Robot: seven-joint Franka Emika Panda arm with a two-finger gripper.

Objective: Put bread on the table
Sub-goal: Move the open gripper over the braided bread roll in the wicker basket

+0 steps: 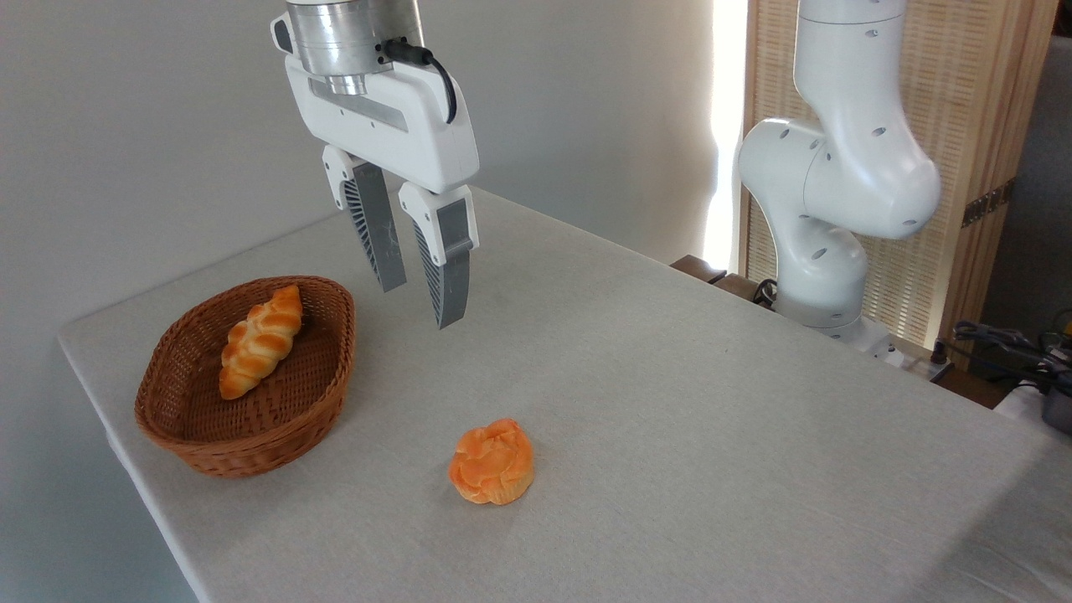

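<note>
Camera view: braided bread [260,339] is seen lying in wicker basket [209,452] at table's [670,402] left. Gripper [419,301], fingers parted and empty, is held above table, right of basket. Orange bun [492,462] is placed nearer.

Bright window glare upper right; soft shadows, sharp.

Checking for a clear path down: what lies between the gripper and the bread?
Only the basket's right rim; the gripper hangs open above the table, right of the bread.
</note>
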